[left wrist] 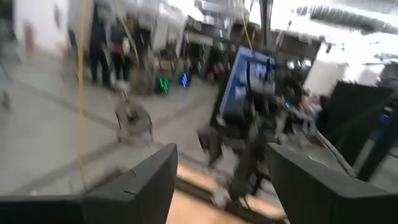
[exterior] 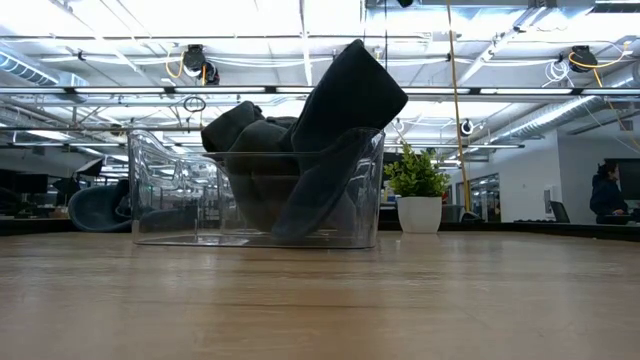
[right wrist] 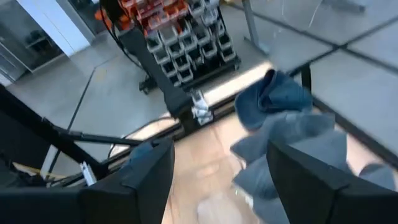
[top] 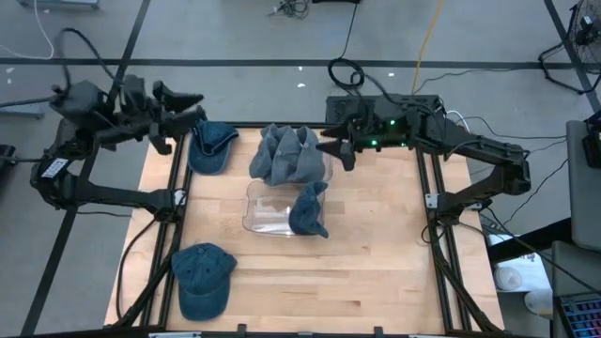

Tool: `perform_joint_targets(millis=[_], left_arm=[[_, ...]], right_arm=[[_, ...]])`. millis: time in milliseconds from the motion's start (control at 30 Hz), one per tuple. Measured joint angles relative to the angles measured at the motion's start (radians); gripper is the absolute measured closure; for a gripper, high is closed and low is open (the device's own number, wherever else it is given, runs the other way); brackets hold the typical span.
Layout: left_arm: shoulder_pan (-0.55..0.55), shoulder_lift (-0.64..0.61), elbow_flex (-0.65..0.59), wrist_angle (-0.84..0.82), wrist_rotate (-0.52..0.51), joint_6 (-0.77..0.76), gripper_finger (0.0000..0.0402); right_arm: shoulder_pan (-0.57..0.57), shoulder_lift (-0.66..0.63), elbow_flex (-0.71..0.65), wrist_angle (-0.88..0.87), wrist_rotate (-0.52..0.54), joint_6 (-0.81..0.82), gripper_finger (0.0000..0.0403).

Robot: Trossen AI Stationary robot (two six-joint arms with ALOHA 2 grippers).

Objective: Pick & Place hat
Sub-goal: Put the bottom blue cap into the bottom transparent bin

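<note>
Several denim hats lie on the wooden table. A pile of grey-blue hats [top: 289, 155] [right wrist: 298, 149] rests at the far side of a clear plastic bin [top: 268, 211] [exterior: 255, 190]. One hat [top: 308, 208] [exterior: 340, 130] leans over the bin's right wall. A blue cap [top: 211, 145] [right wrist: 273, 96] lies at the far left, another cap [top: 202, 277] near the left front. My left gripper [top: 195, 106] [left wrist: 221, 186] hangs open in the air beyond the table's far-left corner. My right gripper [top: 336, 150] [right wrist: 221, 180] is open, raised just right of the pile.
Dark frame rails [top: 178, 188] run along the table's left and right sides. Bare wood [top: 376, 272] stretches across the near right part of the table. A potted plant [exterior: 418, 185] and a person [exterior: 608, 195] show in the room behind.
</note>
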Motion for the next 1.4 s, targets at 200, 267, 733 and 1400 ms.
perform_joint_targets(millis=[200, 267, 733, 1400], left_arm=[[0.0, 0.017, 0.0, -0.194, 0.141, -0.171, 0.0157], [0.0, 0.025, 0.0, -0.25, 0.207, -0.204, 0.0154], [0.0, 0.049, 0.0, -0.821, 0.362, -0.243, 0.0151], [-0.001, 0.177, -0.015, -0.992, 0.355, -0.361, 0.0151]], right_arm=[[-0.01, -0.012, 0.0, 0.05, -0.004, -0.047, 0.0157], [-0.01, -0.01, 0.0, 0.059, -0.006, -0.059, 0.0159], [-0.01, -0.01, 0.0, 0.073, -0.192, -0.185, 0.0164], [-0.006, -0.01, 0.0, 0.073, -0.19, -0.188, 0.0167]])
